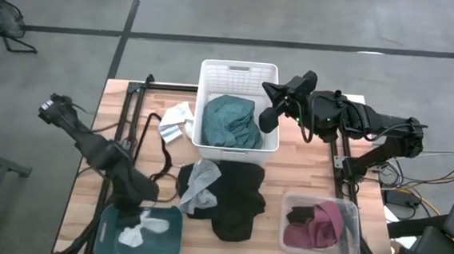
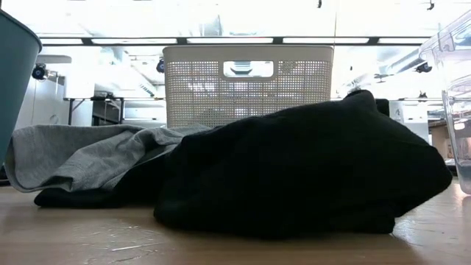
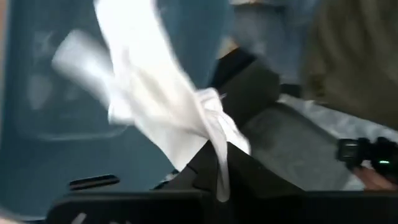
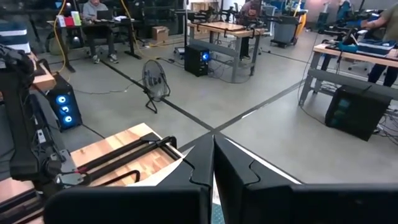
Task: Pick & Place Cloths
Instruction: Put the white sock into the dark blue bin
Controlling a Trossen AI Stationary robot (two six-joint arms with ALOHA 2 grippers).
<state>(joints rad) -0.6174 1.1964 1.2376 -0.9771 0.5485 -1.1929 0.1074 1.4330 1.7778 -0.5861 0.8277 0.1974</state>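
One white cloth (image 3: pixel 168 118) hangs clamped in our left pincer (image 1: pixel 135 213) over the teal tray (image 1: pixel 166 247); we should release low, right pincer (image 1: pixel 269 114) together above the basket (image 1: pixel 239 72).

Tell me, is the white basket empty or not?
Not empty: the high view shows a teal-green cloth lying crumpled inside the white basket.

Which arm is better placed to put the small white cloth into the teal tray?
Left. The left gripper holds the white cloth right over the teal tray; the right gripper is shut, far off beside the basket.
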